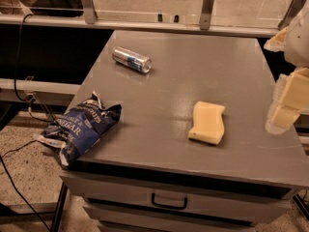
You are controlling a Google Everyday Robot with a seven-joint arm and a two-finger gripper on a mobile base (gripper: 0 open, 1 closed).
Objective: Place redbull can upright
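Surface (193, 66): grey, flat-topped cabinet; seen from above at its near edge; all loose items are carried on it.
Drawer (120, 193): set in the near face under the surface; a dark handle (169, 202) is fitted at mid-width.
Chip bag (82, 129): dark blue, crinkled; laid flat at the near left corner, its lower end hung over the left edge.
Pincer (286, 105): pale, cream-coloured; found at the right edge of the scene, above the right side of the surface, well apart from the can. Nothing is seen held; it is fully open.
Sponge (207, 122): yellow, roughly rectangular; laid flat right of centre, towards the near side, between bag and pincer.
Redbull can (132, 59): silver and blue; laid on its side at the far left, shiny end turned right and near. Not upright. Nothing is touched by it.
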